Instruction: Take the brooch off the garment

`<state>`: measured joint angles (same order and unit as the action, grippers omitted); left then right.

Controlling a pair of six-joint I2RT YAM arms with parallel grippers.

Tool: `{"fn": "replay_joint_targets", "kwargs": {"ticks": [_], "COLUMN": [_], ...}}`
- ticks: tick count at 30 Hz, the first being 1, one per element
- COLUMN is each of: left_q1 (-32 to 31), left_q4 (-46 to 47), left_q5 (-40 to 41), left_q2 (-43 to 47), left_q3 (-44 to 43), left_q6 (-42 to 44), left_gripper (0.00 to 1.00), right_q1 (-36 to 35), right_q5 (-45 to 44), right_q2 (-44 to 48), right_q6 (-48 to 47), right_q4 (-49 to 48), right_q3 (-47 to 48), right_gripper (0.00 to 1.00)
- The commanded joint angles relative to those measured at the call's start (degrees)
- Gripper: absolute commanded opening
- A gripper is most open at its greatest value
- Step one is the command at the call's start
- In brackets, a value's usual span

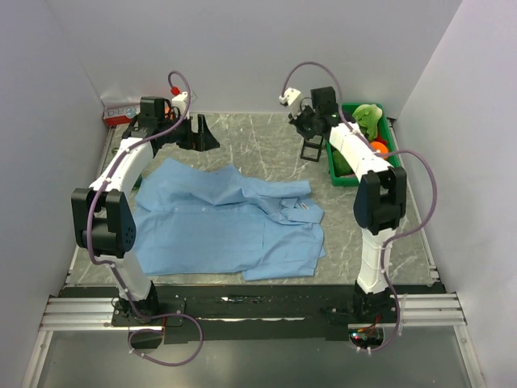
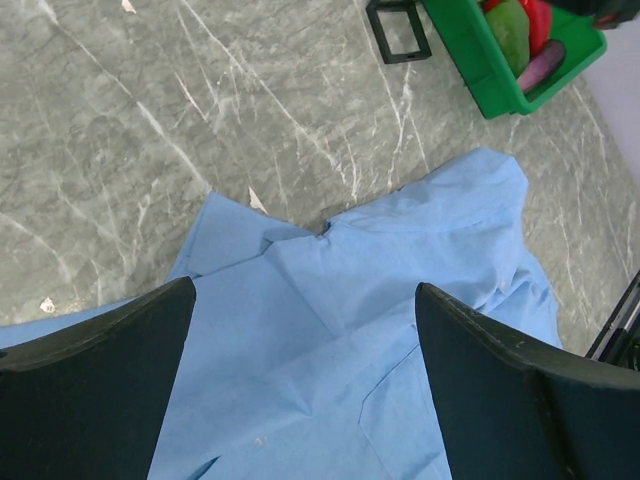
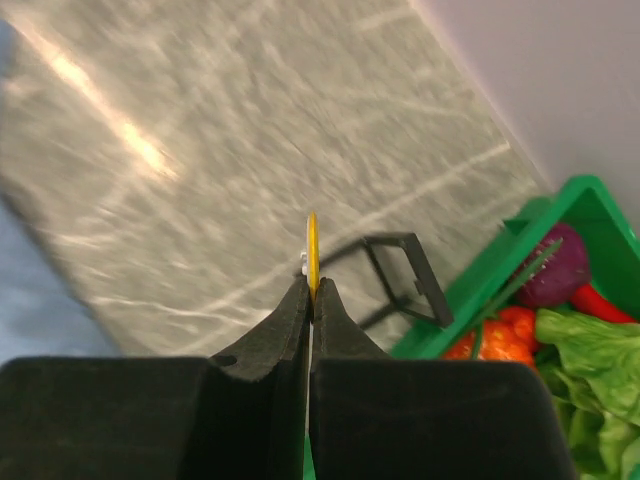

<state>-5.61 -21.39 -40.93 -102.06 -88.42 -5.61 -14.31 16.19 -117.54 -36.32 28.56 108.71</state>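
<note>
The garment (image 1: 226, 222), a light blue collared shirt, lies spread flat on the marble table, collar toward the right. My right gripper (image 3: 312, 285) is raised near the back right, away from the shirt, and shut on the brooch (image 3: 312, 245). The brooch shows edge-on as a thin yellow-gold disc sticking out past the fingertips. In the top view the right gripper (image 1: 303, 121) hides it. My left gripper (image 1: 198, 133) hovers at the back left above the shirt's far edge. Its fingers are wide open over the blue cloth (image 2: 330, 330), holding nothing.
A green bin (image 1: 333, 166) of toy vegetables stands at the back right, close to my right gripper. A small black frame (image 1: 312, 151) sits on the table just left of the bin. A red and white box (image 1: 119, 113) lies at the back left corner.
</note>
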Motion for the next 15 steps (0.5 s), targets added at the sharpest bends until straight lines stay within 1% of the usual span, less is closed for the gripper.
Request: {"fn": "replay_joint_targets", "kwargs": {"ticks": [1, 9, 15], "left_q1": [-0.2, -0.19, -0.19], "left_q4": [-1.03, -1.37, -1.73], "left_q5": [1.99, 1.82, 1.2], "left_q2": [0.9, 1.51, 1.6], "left_q3": [-2.54, -0.79, 0.09], "left_q6": [0.6, 1.47, 1.83], "left_gripper": [0.96, 0.96, 0.96], "right_q1": [-0.46, 0.15, 0.51], "right_q5": [-8.62, -13.98, -15.04], "right_q2": [-4.36, -7.18, -8.93], "right_q6": [-8.5, -12.55, -12.73], "right_q4": [2.03, 2.03, 1.68], "right_q3": [1.68, -1.48, -0.16], "right_gripper": [0.0, 0.0, 0.0]}}
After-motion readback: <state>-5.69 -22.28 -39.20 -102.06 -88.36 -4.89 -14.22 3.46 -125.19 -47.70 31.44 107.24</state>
